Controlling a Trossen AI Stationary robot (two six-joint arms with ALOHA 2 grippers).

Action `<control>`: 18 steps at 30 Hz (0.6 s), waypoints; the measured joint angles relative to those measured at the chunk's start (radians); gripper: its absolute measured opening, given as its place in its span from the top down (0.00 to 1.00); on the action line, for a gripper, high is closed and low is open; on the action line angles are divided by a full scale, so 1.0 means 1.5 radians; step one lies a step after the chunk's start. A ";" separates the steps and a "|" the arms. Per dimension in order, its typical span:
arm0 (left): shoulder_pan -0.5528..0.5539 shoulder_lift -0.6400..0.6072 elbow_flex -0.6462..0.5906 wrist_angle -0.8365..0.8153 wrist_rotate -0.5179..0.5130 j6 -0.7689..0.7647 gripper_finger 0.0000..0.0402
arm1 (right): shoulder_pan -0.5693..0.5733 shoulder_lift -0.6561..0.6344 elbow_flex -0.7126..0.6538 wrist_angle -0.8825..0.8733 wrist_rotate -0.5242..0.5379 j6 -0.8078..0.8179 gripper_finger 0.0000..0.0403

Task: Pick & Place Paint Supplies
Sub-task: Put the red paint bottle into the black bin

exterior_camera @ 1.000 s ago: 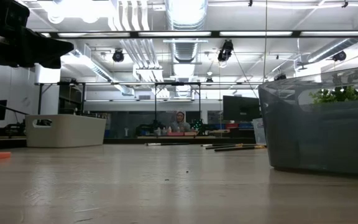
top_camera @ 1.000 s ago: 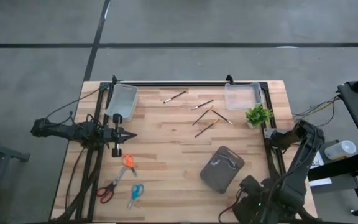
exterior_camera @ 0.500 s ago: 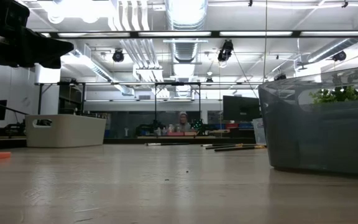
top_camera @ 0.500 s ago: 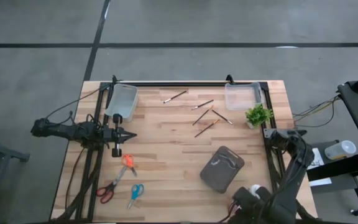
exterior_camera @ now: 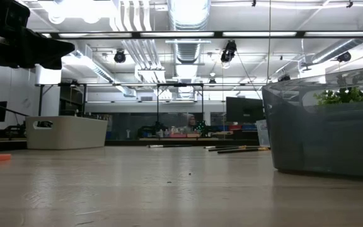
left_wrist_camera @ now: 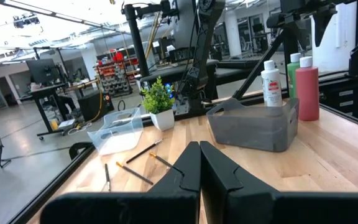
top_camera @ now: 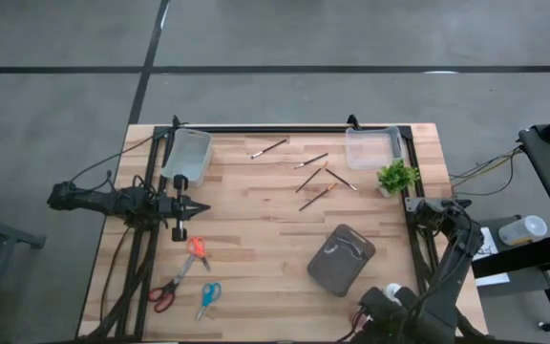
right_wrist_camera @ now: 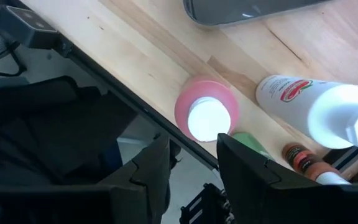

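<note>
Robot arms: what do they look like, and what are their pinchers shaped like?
Both arms are black and built from jointed tube-like pieces, with black cables trailing beside them. The left gripper ends in two dark, pointed fingers, like a beak. The right gripper has two chunky black fingers with angular, blocky edges.

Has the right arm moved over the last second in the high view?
Yes. Its elbow, near the potted plant, shifted slightly toward the grey bin, and its wrist end drew in along the table's near edge. The left gripper did not move.
</note>
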 joint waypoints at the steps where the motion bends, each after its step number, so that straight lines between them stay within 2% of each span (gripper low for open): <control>1: 0.000 0.000 0.000 0.000 0.000 0.000 1.00 | 0.000 0.000 -0.001 0.000 0.002 0.011 0.64; 12: 0.000 0.000 0.000 0.000 0.000 0.000 1.00 | 0.000 0.001 -0.012 0.000 0.003 -0.018 0.32; 18: 0.000 0.000 0.000 0.000 0.000 0.000 1.00 | 0.000 0.001 -0.029 0.000 0.003 -0.018 0.21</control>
